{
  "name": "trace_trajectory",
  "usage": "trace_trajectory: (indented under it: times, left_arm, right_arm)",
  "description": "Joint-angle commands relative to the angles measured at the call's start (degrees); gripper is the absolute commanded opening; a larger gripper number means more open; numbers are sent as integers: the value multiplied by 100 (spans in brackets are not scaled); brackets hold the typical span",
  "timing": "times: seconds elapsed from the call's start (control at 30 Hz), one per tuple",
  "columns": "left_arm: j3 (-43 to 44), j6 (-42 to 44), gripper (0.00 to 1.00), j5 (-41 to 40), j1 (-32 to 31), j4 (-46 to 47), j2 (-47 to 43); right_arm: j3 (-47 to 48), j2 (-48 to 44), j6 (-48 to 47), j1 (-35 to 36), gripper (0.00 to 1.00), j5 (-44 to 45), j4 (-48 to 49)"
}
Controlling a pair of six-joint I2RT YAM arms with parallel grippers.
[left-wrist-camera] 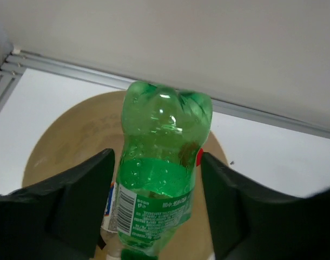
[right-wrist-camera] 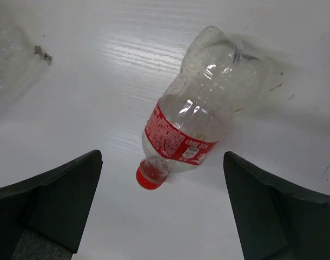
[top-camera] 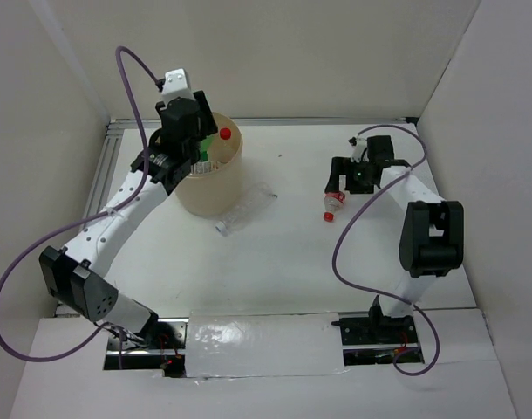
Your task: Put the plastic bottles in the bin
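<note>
The tan bin [top-camera: 215, 190] stands at the back left. My left gripper [top-camera: 194, 144] hangs over its mouth. In the left wrist view the gripper [left-wrist-camera: 157, 157] is open, and a green bottle [left-wrist-camera: 159, 179] sits cap-down between the fingers with small gaps on both sides, over the bin's inside [left-wrist-camera: 62, 146]. A clear bottle with a blue-white label [left-wrist-camera: 110, 208] and a red cap [left-wrist-camera: 198, 157] lie in the bin. My right gripper [top-camera: 353, 179] is open above a clear red-label bottle [top-camera: 335, 205], which lies on the table between the fingers [right-wrist-camera: 192, 119].
A clear bottle [top-camera: 246, 209] lies on the table just right of the bin. White walls enclose the table on the left, back and right. A metal rail [left-wrist-camera: 62, 67] runs along the back edge behind the bin.
</note>
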Motion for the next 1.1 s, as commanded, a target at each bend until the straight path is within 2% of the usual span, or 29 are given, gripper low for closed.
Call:
trace_trajectory:
  times: [0.0,0.13,0.2,0.23,0.27,0.33,0.37,0.47,0.5,0.53,0.67,0.73,0.87,0.9,0.93,1.07]
  left_arm:
    - [50,-100,80,143,280,-125,120]
    - [103,31,97,355,334,-178,-2]
    - [-28,277,99,425,150,-38,-317]
    - [-255,626,99,635,-251,162,-606]
    - [-257,847,99,802,-255,304,-609]
    - [-730,1165,99,1040,-884,506,-1047]
    - [-889,1375,99,1215,-1105,559,-1153]
    - [-1574,1377,99,1147,-1912,499,-1373]
    - [-1898,1255,99,1016,-2073,359,-1374]
    - [-2084,1123,99,902,-2248,358,-1374]
    - [-3199,324,99,339,-3249,498,-1812]
    - [-3778,-324,99,31,-3549,498,-1971]
    - [-4334,-1662,98,-409,-4296,-72,-2042]
    - [-4388,-1864,98,-461,-4411,-264,-2042]
    - [-4388,-2423,98,-679,-4525,-423,-1972]
    - [-4650,-3990,98,-1200,-4974,-1109,-1910]
  right_arm:
    - [382,341,284,206,100,822,284]
    - [628,772,705,259,100,1368,337]
    - [708,922,759,260,100,1422,337]
    - [768,1062,759,312,99,1422,337]
    - [821,1124,759,313,96,1422,337]
    - [822,1239,759,313,88,1344,284]
    - [822,1239,759,313,77,1282,284]
    - [752,1178,628,313,62,1036,284]
    - [673,1178,523,313,50,940,284]
    - [672,1178,461,313,44,738,206]
    - [1154,818,-22,190,31,45,-259]
    - [1758,528,-470,190,29,-281,-444]
    - [3122,343,-989,452,27,-1299,-840]
    - [3394,343,-990,540,26,-1477,-841]
    - [3876,343,-990,620,26,-1652,-841]
    - [4767,465,-806,1365,23,-1935,-306]
